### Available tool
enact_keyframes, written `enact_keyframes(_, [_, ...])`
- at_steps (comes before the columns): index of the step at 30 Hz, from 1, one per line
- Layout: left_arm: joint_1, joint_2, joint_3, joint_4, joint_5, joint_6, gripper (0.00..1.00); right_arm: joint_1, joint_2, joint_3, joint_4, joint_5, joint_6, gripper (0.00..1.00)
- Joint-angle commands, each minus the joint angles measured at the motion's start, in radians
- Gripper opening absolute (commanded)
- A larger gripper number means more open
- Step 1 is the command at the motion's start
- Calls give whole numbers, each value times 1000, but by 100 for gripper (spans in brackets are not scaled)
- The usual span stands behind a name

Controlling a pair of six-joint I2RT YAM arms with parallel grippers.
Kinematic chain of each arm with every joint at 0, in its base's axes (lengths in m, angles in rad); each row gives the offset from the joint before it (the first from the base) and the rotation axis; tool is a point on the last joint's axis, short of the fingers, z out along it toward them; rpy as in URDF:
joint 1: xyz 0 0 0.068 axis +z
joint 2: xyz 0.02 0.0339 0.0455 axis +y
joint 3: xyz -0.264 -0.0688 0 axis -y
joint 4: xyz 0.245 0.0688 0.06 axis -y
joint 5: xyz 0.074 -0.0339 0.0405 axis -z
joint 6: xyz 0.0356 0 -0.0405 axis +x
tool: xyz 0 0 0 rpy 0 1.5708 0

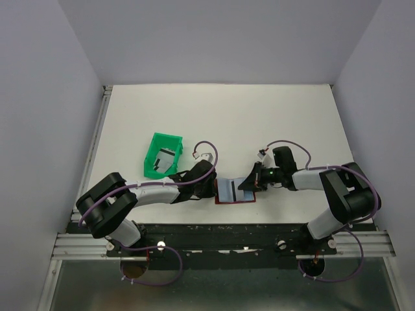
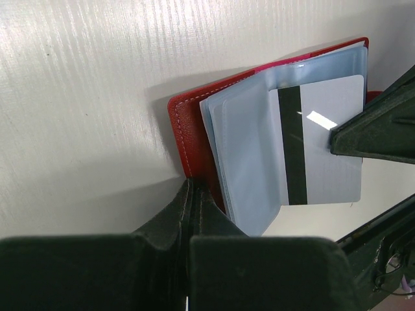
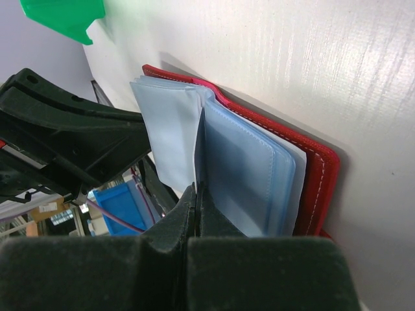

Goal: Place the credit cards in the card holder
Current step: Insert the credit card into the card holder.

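Note:
The dark red card holder (image 1: 235,192) lies open on the table between the two arms, its light blue sleeves (image 2: 246,155) fanned up. My left gripper (image 2: 192,186) is shut on the edge of its red cover (image 2: 188,136). A silvery credit card (image 2: 324,155) with a dark stripe sits partly between the sleeves. My right gripper (image 3: 199,189) is shut on that card's edge, and its finger (image 2: 379,129) shows in the left wrist view. The red cover (image 3: 319,175) and sleeves (image 3: 246,172) also show in the right wrist view. More cards (image 1: 166,157) lie in the green tray.
The green plastic tray (image 1: 155,144) stands left of the holder, behind the left arm; its corner shows in the right wrist view (image 3: 61,16). The left gripper body (image 3: 71,142) is close beside the holder. White walls enclose the table.

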Motion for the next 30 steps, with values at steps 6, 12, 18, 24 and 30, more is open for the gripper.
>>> enact_keyframes(6, [-6, 56, -16, -29, 23, 3, 0, 20, -36, -7, -24, -3, -22, 0])
enact_keyframes(12, [-6, 56, -14, -29, 23, 3, 0, 18, -60, 7, -95, 23, -59, 0])
enact_keyframes(18, [-6, 54, -16, -30, 23, 3, 0, 20, -51, 12, -107, 34, -73, 0])
enact_keyframes(24, [-5, 51, -17, -29, 23, 3, 0, 20, -34, 6, -96, 52, -71, 0])
enact_keyframes(30, [-5, 56, -13, -29, 23, 6, 0, 18, -68, 24, -216, 179, -138, 0])
